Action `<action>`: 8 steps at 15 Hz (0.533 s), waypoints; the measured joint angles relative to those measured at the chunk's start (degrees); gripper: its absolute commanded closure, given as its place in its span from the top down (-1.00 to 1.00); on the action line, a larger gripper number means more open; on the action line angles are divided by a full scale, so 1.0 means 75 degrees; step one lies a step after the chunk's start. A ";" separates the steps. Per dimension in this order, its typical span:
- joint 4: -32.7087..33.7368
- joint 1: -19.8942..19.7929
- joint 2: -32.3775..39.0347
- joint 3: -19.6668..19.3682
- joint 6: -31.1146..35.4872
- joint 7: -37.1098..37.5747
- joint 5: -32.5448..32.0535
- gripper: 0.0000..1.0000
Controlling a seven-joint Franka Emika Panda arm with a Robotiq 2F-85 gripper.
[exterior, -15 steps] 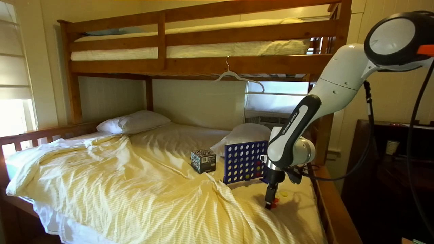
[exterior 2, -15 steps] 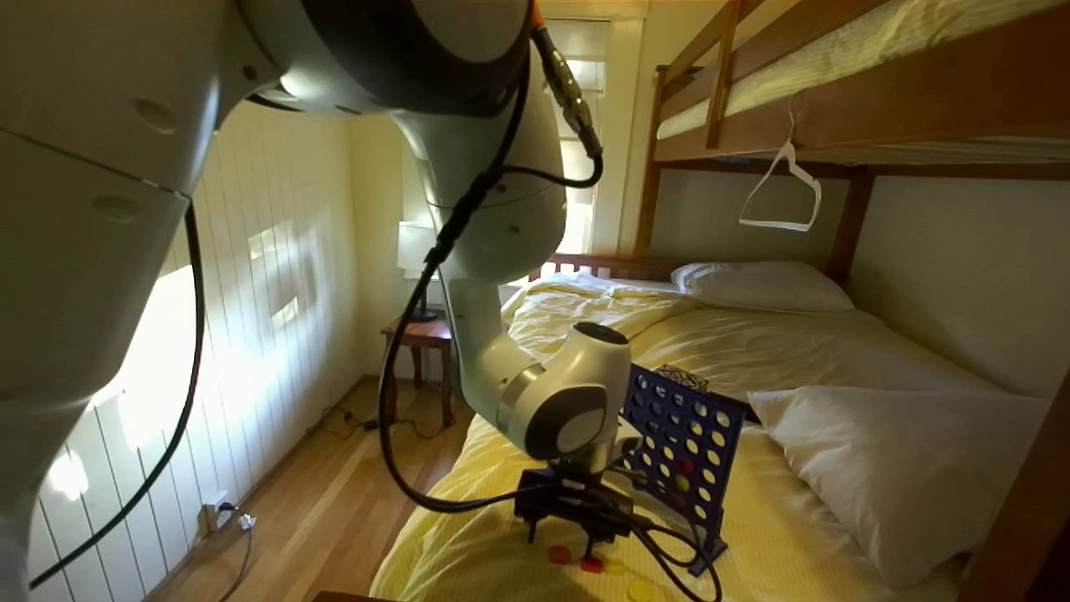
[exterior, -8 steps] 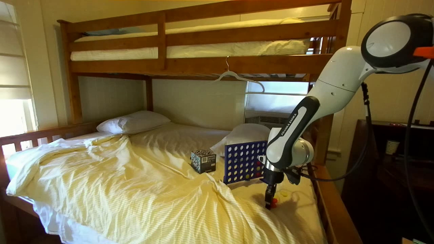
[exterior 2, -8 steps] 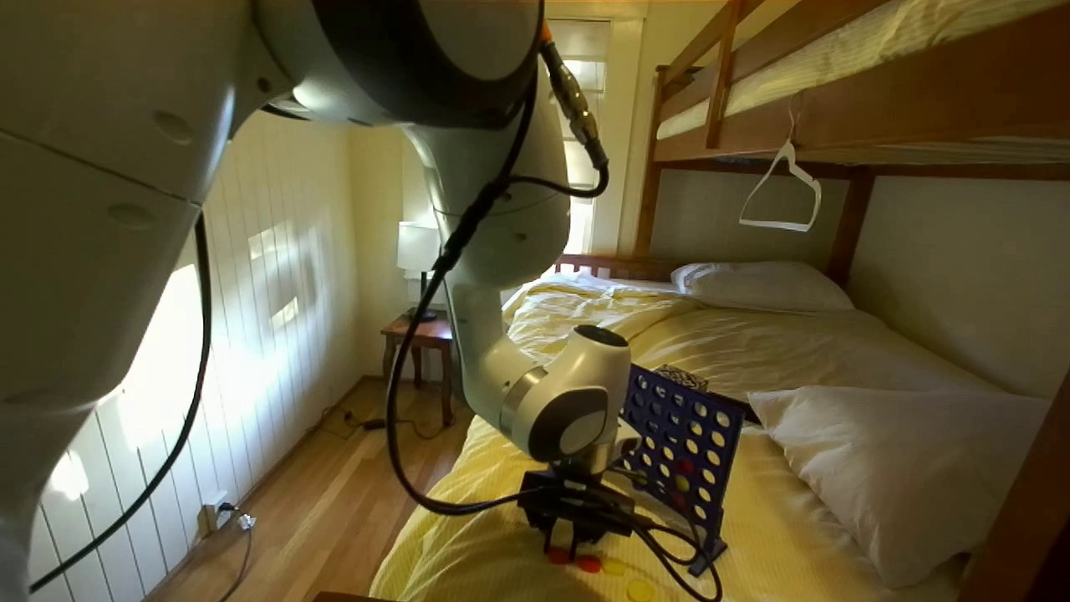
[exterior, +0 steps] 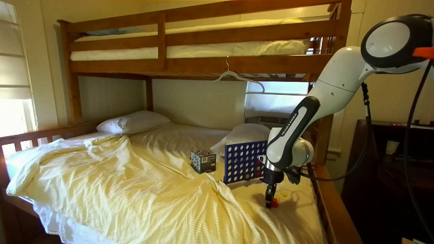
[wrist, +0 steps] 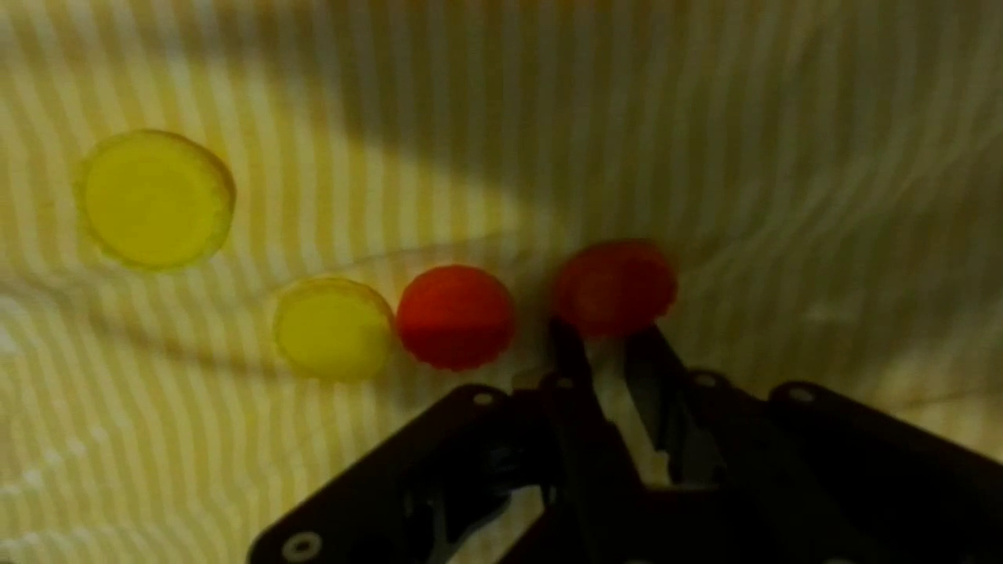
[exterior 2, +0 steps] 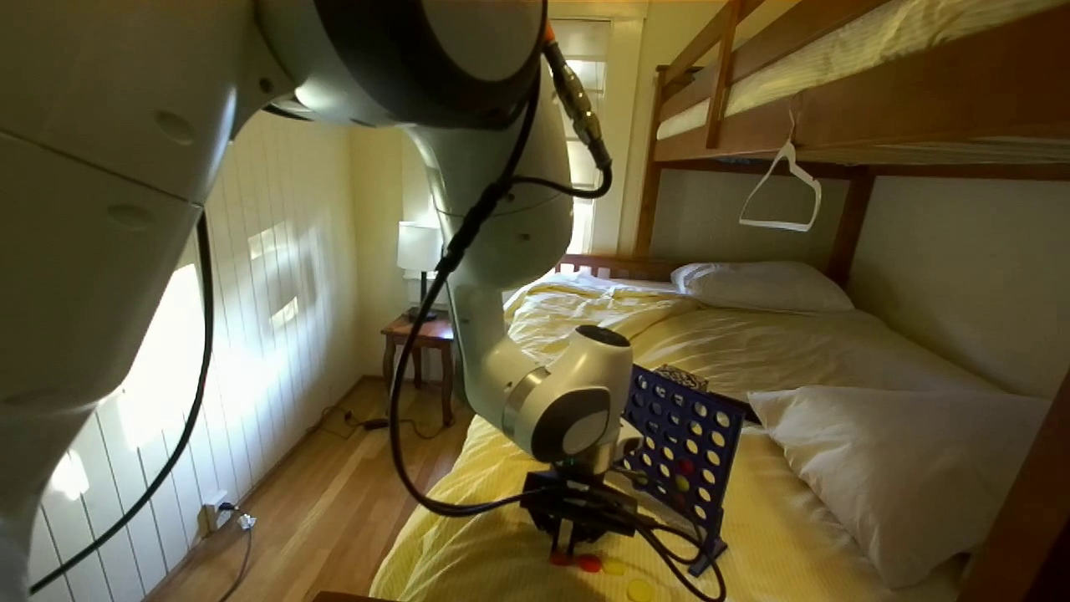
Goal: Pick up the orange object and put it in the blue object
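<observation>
In the wrist view, one orange object (wrist: 615, 286), a small ridged red-orange disc, sits at the fingertips of my gripper (wrist: 605, 329). The fingers have closed to a narrow gap and press on either side of its near edge. A matching orange disc (wrist: 456, 317) lies flat just left of the fingers. The gripper (exterior: 269, 204) points down and reaches the bedding in both exterior views. Behind it stands the blue object (exterior: 238, 164), an upright grid with round holes, holding a few red and yellow discs low down. The arm covers part of the grid in both exterior views.
Two yellow discs (wrist: 155, 200) lie left of the orange ones, the nearer yellow disc (wrist: 333, 329) touching the free orange one. A dark patterned box (exterior: 203, 161) stands past the grid. Rumpled yellow bedding (exterior: 152, 203) covers the bed, and a wooden side rail (exterior: 334, 203) runs alongside.
The gripper's fingers have drawn together from wide apart onto the disc. The arm has shifted slightly, then held nearly still over the last half second.
</observation>
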 measured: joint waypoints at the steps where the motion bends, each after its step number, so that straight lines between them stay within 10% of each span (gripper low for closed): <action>1: 0.0003 -0.0017 0.0000 0.0011 0.0011 0.0000 0.0000 -1.00; 5: 0.0001 -0.0202 -0.0004 0.0171 0.0241 -0.0005 0.0000 -1.00; 6: -0.0002 -0.0263 -0.0009 0.0223 0.0307 -0.0006 0.0000 -0.55; 8: -0.0009 -0.0379 -0.0023 0.0316 0.0374 -0.0007 0.0000 -0.34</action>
